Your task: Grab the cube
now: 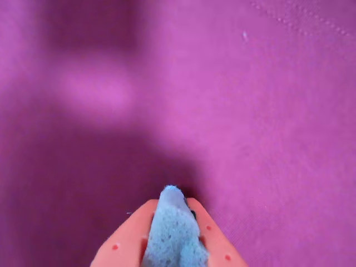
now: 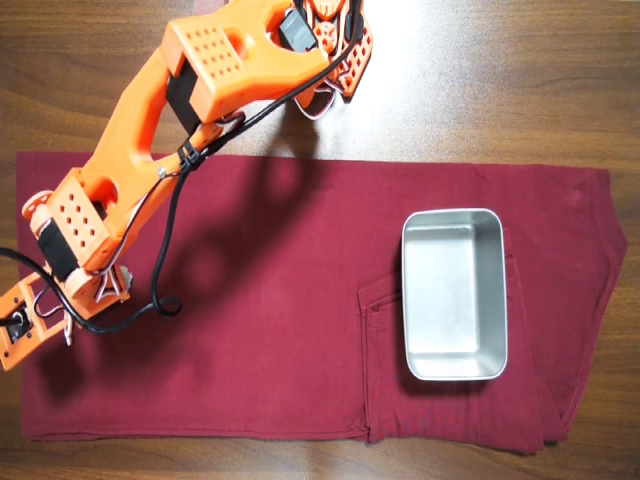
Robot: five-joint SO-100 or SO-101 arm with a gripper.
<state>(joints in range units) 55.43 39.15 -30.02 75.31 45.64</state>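
In the wrist view my orange gripper (image 1: 173,207) is shut on the cube (image 1: 173,236), a small pale, speckled, sponge-like piece squeezed between the two fingers and held over the magenta cloth (image 1: 250,111). In the overhead view the orange arm (image 2: 150,130) reaches from the top to the far left, with the gripper (image 2: 20,335) over the left edge of the dark red cloth (image 2: 270,340). The cube is hidden under the arm in that view.
A rectangular metal tray (image 2: 408,300) stands empty on the right part of the cloth, far from the gripper. The cloth lies on a brown wooden table (image 2: 500,90). A black cable (image 2: 165,270) hangs along the arm.
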